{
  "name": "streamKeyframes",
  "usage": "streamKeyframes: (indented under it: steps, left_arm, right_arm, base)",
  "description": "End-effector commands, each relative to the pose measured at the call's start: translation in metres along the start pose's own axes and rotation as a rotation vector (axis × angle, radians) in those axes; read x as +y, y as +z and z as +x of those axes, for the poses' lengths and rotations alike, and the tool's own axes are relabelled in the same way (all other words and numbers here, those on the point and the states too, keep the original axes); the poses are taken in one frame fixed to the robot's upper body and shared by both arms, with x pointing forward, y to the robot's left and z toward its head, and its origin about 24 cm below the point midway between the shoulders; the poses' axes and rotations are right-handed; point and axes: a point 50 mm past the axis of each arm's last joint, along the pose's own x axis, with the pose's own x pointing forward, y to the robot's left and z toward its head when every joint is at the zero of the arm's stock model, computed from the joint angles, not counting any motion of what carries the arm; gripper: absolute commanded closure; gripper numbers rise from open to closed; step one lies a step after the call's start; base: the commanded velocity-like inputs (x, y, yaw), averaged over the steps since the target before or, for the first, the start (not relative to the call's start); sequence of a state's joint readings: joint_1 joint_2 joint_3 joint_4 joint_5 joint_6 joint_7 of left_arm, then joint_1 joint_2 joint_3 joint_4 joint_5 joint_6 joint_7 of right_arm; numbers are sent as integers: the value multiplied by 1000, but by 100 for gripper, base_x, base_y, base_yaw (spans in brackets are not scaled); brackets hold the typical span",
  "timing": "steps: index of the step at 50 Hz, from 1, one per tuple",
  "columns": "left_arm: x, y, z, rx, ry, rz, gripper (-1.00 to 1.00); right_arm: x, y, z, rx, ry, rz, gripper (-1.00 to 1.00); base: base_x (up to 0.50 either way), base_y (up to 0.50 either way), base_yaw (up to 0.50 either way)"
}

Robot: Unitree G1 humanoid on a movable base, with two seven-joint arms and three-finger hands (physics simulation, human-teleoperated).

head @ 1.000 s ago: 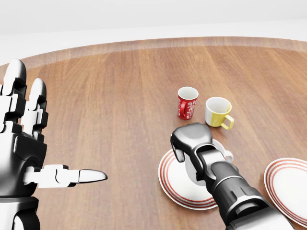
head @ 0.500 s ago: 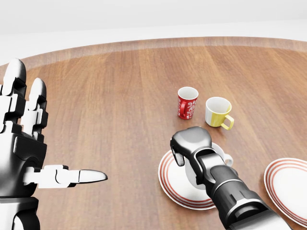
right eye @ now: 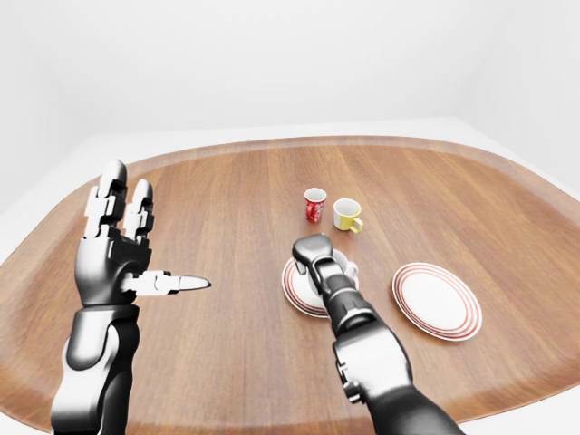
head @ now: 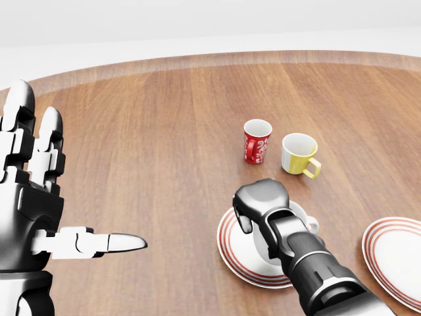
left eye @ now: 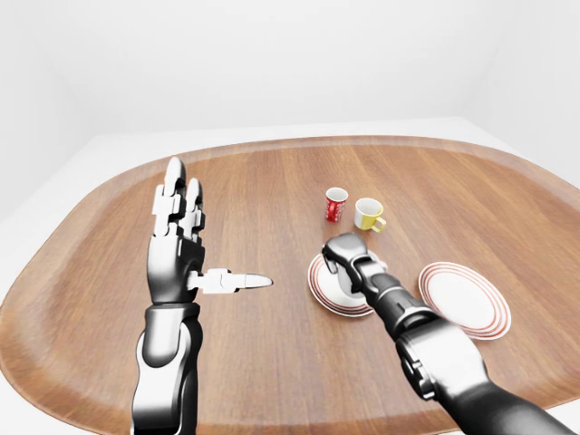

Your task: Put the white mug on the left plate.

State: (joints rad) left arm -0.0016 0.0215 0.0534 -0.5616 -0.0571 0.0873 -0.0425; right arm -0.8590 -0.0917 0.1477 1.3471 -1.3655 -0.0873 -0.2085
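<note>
Head view shows a big brown wooden table (head: 151, 125). The right hand (head: 262, 205) is curled over the white mug (head: 304, 222), and its fingers look bent down around the mug, but the hand hides most of it, so I cannot tell how tight they are. Only a bit of the mug's side and its little handle peek out on the right of the hand. The mug sits on the left plate (head: 233, 247), a white plate with red rings.

Another plate just like it, the right plate (head: 395, 253), lies near the right edge of this view, apart from the first one. Above the plates stand a red mug (head: 256, 141) with white swirls and a yellow mug (head: 299, 155), side by side and not touching.

On the left side, the left hand (head: 39, 204) is held up over the table with its fingers close together and straight. Its thumb points to the right. It holds nothing.
</note>
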Motion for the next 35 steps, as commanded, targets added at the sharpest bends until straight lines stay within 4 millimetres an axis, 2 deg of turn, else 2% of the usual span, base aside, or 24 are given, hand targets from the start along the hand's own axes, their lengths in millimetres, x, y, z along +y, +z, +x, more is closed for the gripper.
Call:
streamKeyframes:
  steps: [1, 35]
  left_arm:
    - [0, 0, 0, 2, 0, 0, -99]
    - [0, 0, 0, -1, 1, 0, -99]
  right_arm:
    - [1, 0, -1, -3, -16, -11, 100]
    - [5, 2, -2, -10, -10, -28, 100]
  base:
    - [0, 0, 0]
    - [0, 0, 0]
